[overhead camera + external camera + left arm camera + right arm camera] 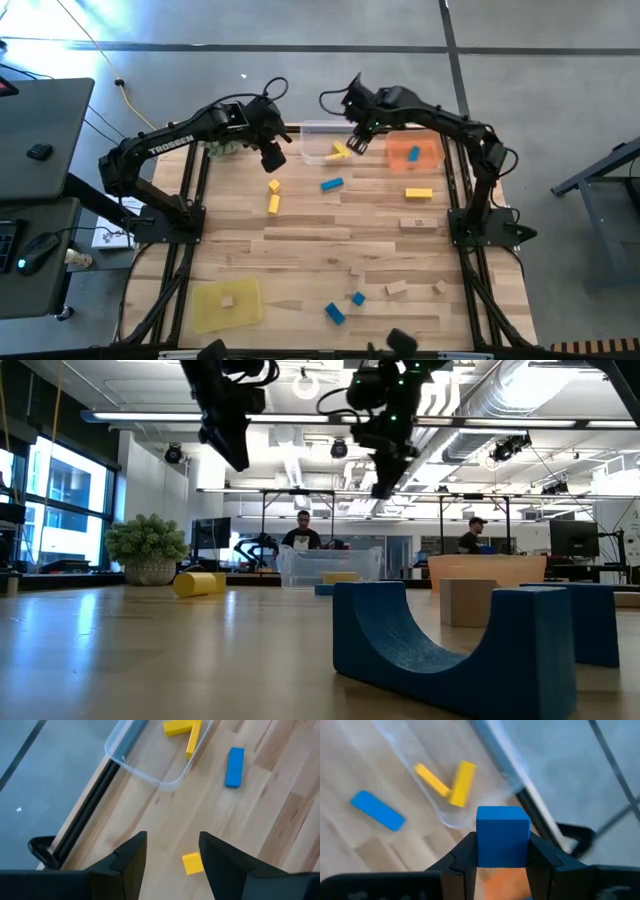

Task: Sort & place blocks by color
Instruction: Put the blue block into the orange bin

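My right gripper [502,851] is shut on a blue cube [502,827] and hangs in the air between the clear tray [318,130] and the orange tray [432,160]. Two yellow bars [455,782] lie in the clear tray, and a blue block [414,154] lies in the orange one. My left gripper [172,855] stands open high over a yellow cube [192,863] on the table, touching nothing. More yellow, blue and plain wood blocks lie scattered on the table, among them a blue bar [332,184]. My right gripper pinches the blue cube by two opposite side faces [483,851] between its two fingers. The fingers slant steeply down from above. The cube's top half stands out beyond the fingertips, and it is lifted well clear of the table and both trays.
A yellow tray [213,312] with a wood block [227,300] sits at the near left. A green plant [147,546] stands at the far left. A blue arch block [445,650] rests near the front edge. The middle of the table is bare wood.
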